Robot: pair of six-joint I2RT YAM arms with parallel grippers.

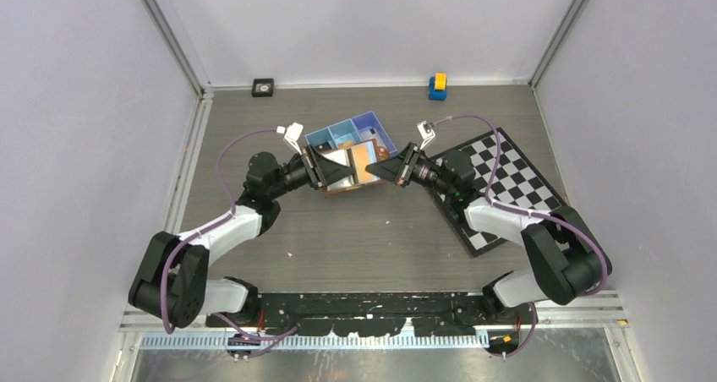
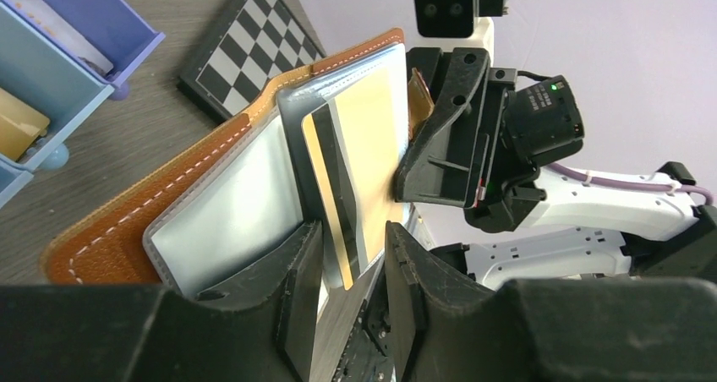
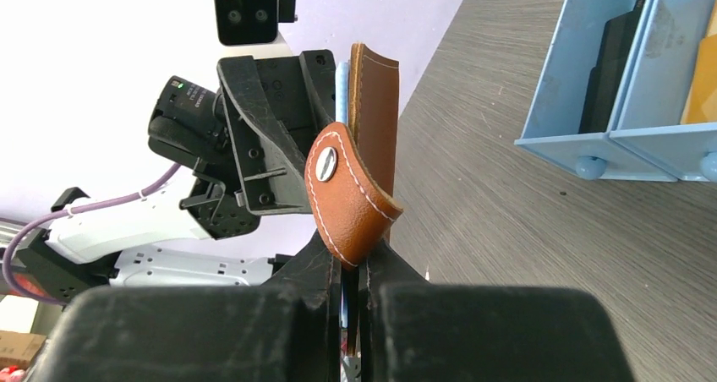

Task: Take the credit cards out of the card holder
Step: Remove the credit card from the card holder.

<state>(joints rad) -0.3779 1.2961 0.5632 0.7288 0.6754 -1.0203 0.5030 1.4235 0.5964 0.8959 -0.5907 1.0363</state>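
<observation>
Right end effector [image 3: 353, 268] clamps card holder [image 3: 376, 120]; left end effector [image 2: 351, 259] half-open astride orange card [image 2: 372, 145] (tray [image 1: 378, 123] behind).

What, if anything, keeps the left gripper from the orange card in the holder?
Nothing that shows, so probably yes, it is reachable: the right gripper clamps the holder open, and the orange card sticks out of its sleeve, between the parted fingers of the left gripper.
</observation>
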